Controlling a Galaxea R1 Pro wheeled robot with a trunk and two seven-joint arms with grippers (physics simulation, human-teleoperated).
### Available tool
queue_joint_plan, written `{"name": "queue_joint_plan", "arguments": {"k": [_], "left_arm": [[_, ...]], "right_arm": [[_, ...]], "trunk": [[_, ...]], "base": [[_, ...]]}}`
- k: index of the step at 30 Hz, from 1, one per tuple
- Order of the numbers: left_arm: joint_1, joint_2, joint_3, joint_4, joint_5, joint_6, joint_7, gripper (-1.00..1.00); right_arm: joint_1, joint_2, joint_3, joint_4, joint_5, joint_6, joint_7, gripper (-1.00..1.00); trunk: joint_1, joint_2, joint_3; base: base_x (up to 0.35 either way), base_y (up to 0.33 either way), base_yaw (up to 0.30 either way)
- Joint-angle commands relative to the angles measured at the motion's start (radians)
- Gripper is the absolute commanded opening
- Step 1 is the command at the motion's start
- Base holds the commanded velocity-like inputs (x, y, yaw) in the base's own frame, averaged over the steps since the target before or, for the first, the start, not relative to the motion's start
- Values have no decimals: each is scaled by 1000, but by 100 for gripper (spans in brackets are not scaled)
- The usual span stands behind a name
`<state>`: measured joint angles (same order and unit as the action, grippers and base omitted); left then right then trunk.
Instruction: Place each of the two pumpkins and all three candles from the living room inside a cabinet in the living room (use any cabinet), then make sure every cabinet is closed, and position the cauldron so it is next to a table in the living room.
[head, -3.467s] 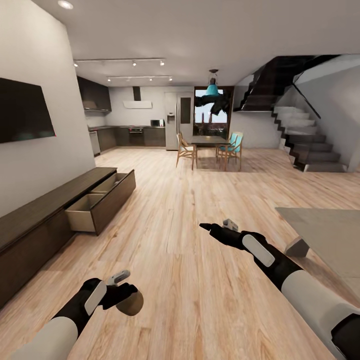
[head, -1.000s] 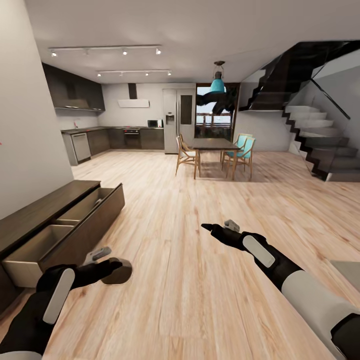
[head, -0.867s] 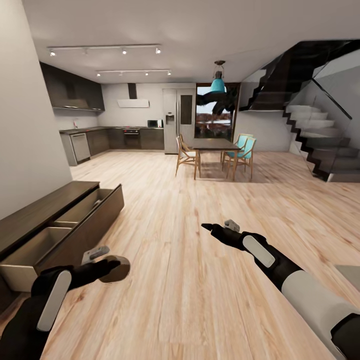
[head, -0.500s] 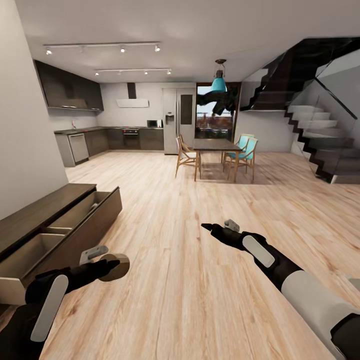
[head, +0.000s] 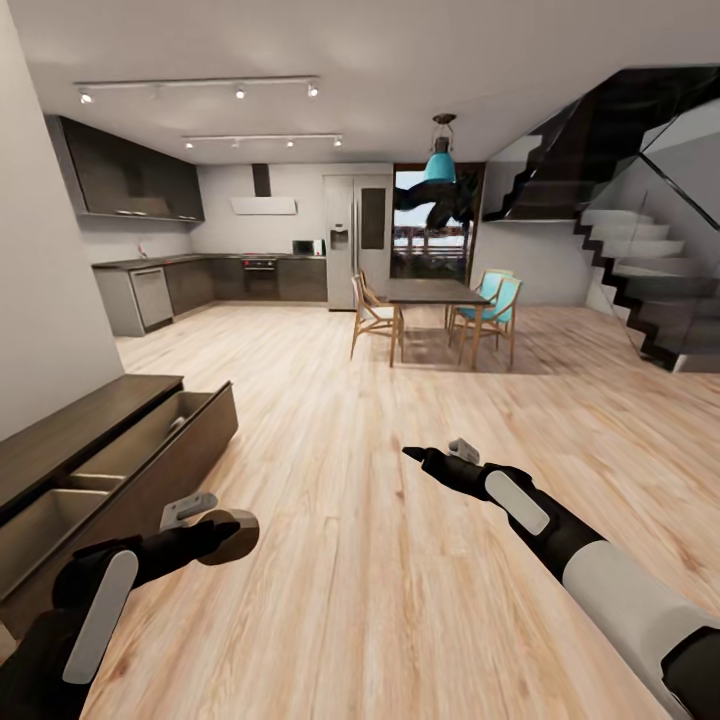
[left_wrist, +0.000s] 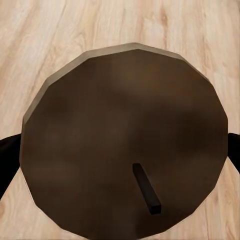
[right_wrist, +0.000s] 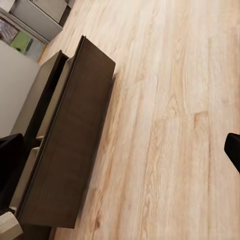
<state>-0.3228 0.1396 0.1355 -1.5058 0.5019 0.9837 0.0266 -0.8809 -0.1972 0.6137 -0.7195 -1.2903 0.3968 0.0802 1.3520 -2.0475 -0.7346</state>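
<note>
1. The cabinet (head: 110, 450) stood at far left along the wall, its two drawers pulled out and, with a small light object in the far one.
2. The left tool (head: 205, 525) hung just beside the open drawer front, clamped on a candle (head: 232, 535) (in the left wrist view a brown disc with a short dark wick (left_wrist: 146, 188), a dark finger at either edge).
3. Bare wooden floor (head: 380, 580) filled the middle ground.
4. The right tool (head: 430, 458) was held forward over the floor with nothing in it; whether its fingers stood apart could not be told.
5. Judged risk: the candle sat outside the drawer, so letting go early would drop it onto the floor, and a low approach could knock it against the drawer front.
</note>
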Motion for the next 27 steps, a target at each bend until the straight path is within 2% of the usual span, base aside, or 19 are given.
{"name": "queue_joint_plan", "arguments": {"k": [1,21,27], "left_arm": [[-1,0,1,0,9,4,4,-100],[-1,0,0,4,13,3,4,-100],[-1,-1,-1,4,15,2,5,-100]], "right_arm": [[-1,-1,3,0,-3,0,1,100],[-1,0,3,0,-3,-1,1,100],[-1,-1,3,0,-3,0,3,100]], "trunk": [[0,-1,-1],[0,-1,-1],[0,-1,-1]], "base": [[332,0,0],[332,-1,0],[325,-96,0]]}}
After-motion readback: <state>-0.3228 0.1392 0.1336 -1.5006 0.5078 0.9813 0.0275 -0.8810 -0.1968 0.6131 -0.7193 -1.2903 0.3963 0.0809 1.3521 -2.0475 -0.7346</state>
